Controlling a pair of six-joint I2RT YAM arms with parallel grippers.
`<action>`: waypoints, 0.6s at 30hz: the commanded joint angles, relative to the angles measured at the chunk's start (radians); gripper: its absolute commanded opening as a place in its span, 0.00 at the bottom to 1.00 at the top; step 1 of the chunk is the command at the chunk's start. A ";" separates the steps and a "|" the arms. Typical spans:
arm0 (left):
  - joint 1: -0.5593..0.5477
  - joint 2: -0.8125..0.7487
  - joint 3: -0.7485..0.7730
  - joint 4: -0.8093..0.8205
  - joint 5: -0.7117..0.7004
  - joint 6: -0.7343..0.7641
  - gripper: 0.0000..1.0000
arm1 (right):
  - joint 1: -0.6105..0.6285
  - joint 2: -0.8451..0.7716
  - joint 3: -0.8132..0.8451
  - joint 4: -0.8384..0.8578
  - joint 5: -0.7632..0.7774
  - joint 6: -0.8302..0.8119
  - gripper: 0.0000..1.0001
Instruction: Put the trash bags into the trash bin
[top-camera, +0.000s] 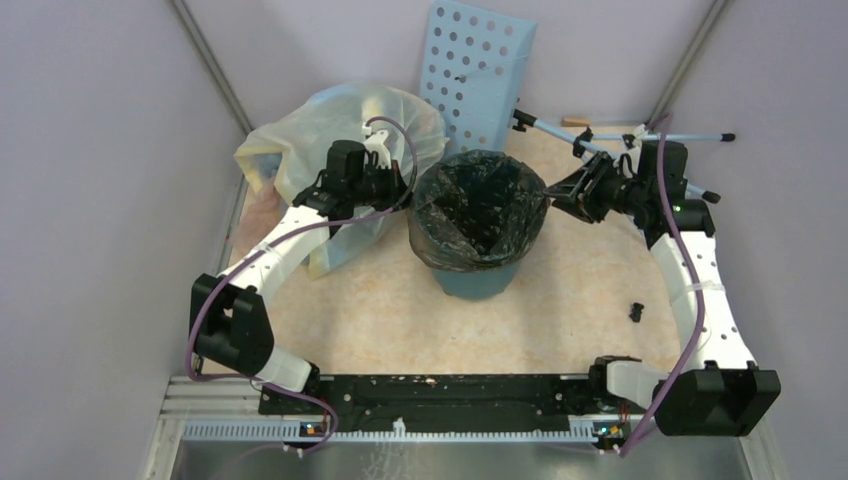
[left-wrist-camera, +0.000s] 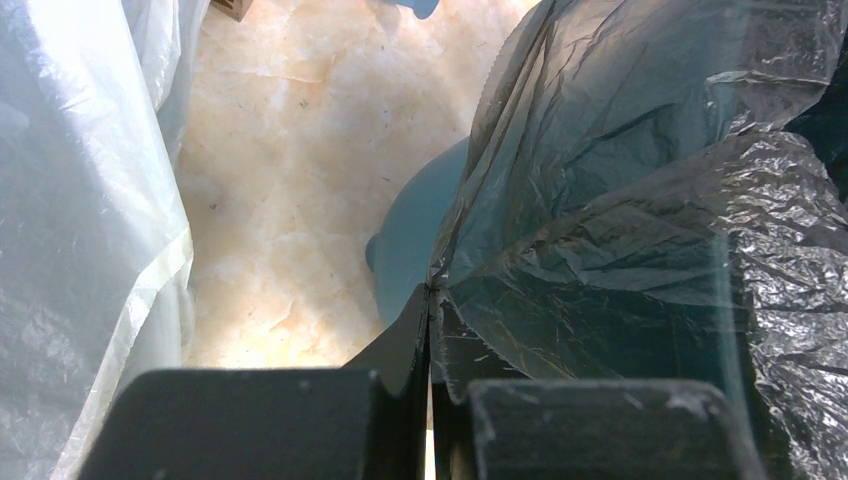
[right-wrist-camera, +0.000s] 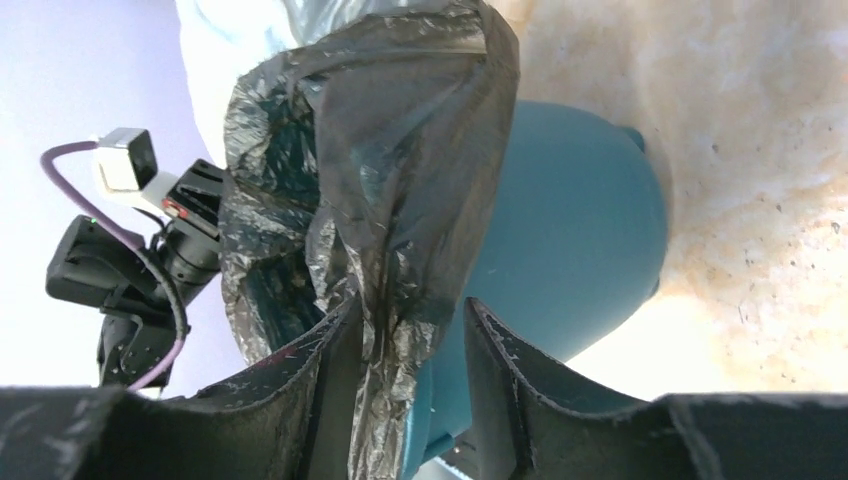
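Observation:
The teal trash bin (top-camera: 475, 278) stands mid-table. The dark crinkly trash bag (top-camera: 478, 205) lines it, its edge folded over the rim. My left gripper (top-camera: 408, 190) is at the bin's left rim. In the left wrist view it (left-wrist-camera: 430, 300) is shut on the bag's edge (left-wrist-camera: 620, 200), with the bin's wall (left-wrist-camera: 410, 240) below. My right gripper (top-camera: 556, 200) is at the right rim. In the right wrist view it (right-wrist-camera: 411, 308) is open, astride the rim. The bag's fold (right-wrist-camera: 390, 130) hangs against one finger, beside the bin's wall (right-wrist-camera: 570, 230).
A large pale yellowish stuffed bag (top-camera: 330, 130) lies just behind my left arm. A light blue perforated panel (top-camera: 478, 70) leans at the back. A thin rod (top-camera: 620, 135) lies back right. A small black object (top-camera: 637, 311) sits on the table at right.

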 joint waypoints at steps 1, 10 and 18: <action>0.001 -0.033 0.009 0.024 0.013 0.013 0.00 | -0.017 -0.033 -0.003 0.105 -0.058 0.047 0.45; 0.002 -0.036 0.011 0.020 0.013 0.017 0.00 | -0.062 -0.074 -0.102 0.214 -0.089 0.188 0.45; 0.001 -0.023 0.022 0.028 0.022 0.017 0.00 | -0.079 -0.088 -0.174 0.288 -0.132 0.267 0.45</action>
